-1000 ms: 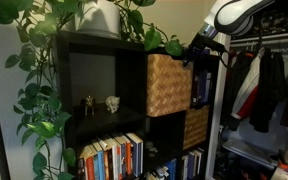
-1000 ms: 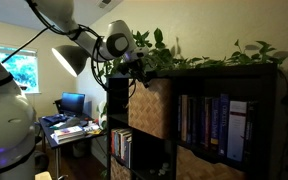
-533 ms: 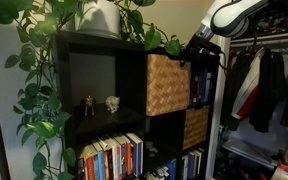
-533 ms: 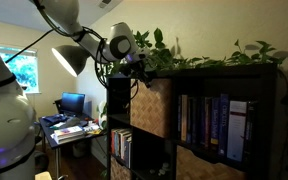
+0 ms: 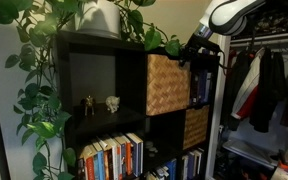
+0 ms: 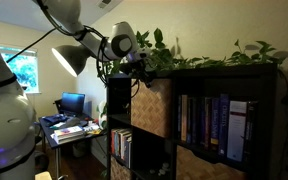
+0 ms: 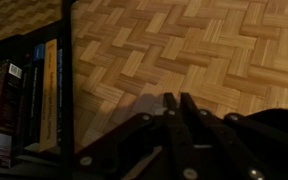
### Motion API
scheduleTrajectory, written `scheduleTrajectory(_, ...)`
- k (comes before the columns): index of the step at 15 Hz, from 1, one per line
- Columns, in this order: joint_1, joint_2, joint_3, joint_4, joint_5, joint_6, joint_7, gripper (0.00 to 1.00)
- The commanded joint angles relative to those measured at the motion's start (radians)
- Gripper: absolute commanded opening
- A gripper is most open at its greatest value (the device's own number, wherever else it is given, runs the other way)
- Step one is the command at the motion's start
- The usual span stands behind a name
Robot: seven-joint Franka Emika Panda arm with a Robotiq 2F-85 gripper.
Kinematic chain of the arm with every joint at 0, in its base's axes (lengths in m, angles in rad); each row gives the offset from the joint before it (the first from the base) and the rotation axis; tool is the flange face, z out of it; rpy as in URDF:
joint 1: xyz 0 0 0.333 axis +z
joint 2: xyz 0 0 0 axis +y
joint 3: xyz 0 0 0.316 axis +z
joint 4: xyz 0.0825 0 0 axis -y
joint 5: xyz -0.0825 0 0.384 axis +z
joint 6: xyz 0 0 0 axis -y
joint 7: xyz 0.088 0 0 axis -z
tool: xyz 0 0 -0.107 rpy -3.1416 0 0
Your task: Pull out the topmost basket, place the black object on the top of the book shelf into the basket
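The topmost basket (image 5: 168,84) is tan woven wicker and sits in the upper middle cube of the black book shelf (image 5: 99,75). In an exterior view it juts out a little from the shelf front (image 6: 150,106). My gripper (image 5: 191,53) is at the basket's upper outer edge, just below the shelf top; it also shows in an exterior view (image 6: 136,64). In the wrist view the fingers (image 7: 178,103) are shut together, empty, close above the checkered weave (image 7: 184,50). The black object on the shelf top is hidden among the leaves.
A trailing plant in a white pot (image 5: 102,17) covers the shelf top. Small figurines (image 5: 100,103) stand in the upper left cube. Books (image 5: 112,157) fill lower cubes. A darker wicker basket (image 5: 195,127) sits lower. Clothes (image 5: 269,85) hang beside the shelf. A desk with a monitor (image 6: 72,103) stands behind.
My gripper has crept slightly along the basket's top edge. The basket has barely moved.
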Motion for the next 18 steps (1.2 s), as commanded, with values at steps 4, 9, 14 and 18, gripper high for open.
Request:
scheduleTrajectory(4,0.024,-0.02,-0.026,0.216,0.029,-0.431,0.004,0.63)
scheduleTrajectory(9,0.02,0.021,-0.044,0.4,0.026,-0.743,0.019,0.95)
scheduleTrajectory(14,0.021,0.045,-0.063,0.473,0.031,-0.872,0.027,1.0)
scheduleTrajectory(18,0.023,0.039,-0.067,0.454,0.012,-0.858,0.009,1.0)
